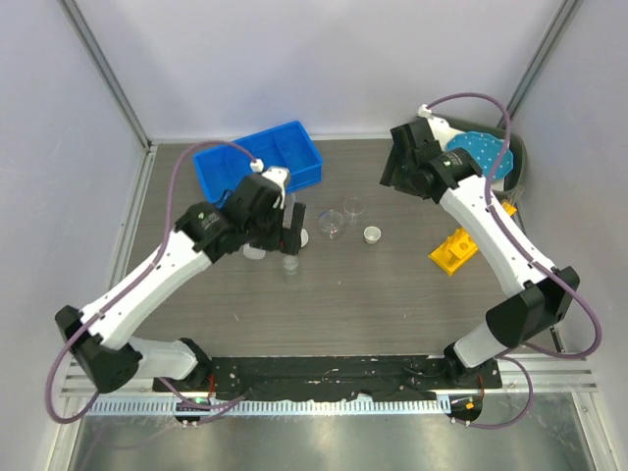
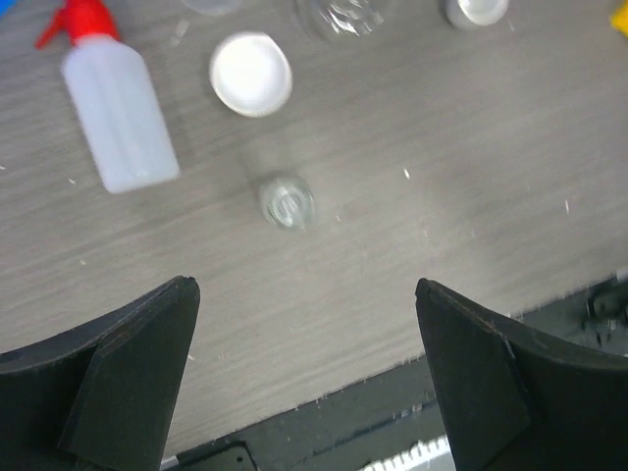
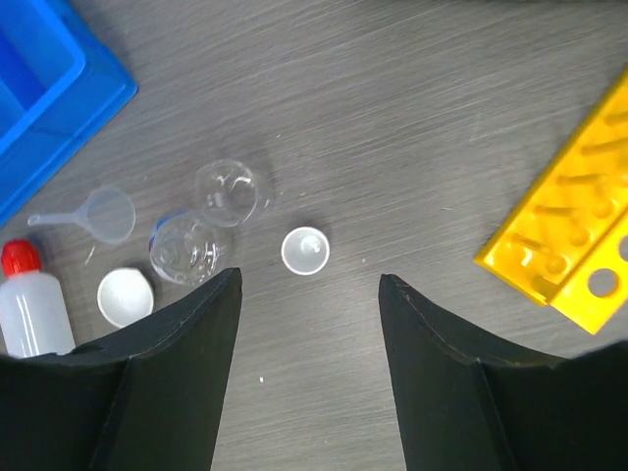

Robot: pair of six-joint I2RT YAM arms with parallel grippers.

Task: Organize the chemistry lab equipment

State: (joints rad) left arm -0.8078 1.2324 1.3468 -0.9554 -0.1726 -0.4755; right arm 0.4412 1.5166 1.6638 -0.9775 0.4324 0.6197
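Note:
My left gripper (image 1: 285, 231) hangs open over the table's left middle, nothing between its fingers (image 2: 147, 363). Below it lie a white squeeze bottle with a red nozzle (image 2: 118, 118), a white round dish (image 2: 251, 74) and a small clear beaker (image 2: 287, 202). My right gripper (image 1: 392, 169) is high at the back right, also open and empty. Its view shows a clear funnel (image 3: 103, 214), a flask (image 3: 228, 191), a beaker (image 3: 186, 248), a small white dish (image 3: 305, 250) and the yellow holed tube rack (image 3: 579, 235).
A blue bin (image 1: 257, 162) stands at the back left of the table. A blue white-dotted plate (image 1: 481, 155) sits at the back right behind the right arm. The yellow rack (image 1: 453, 250) lies close to the right arm's forearm.

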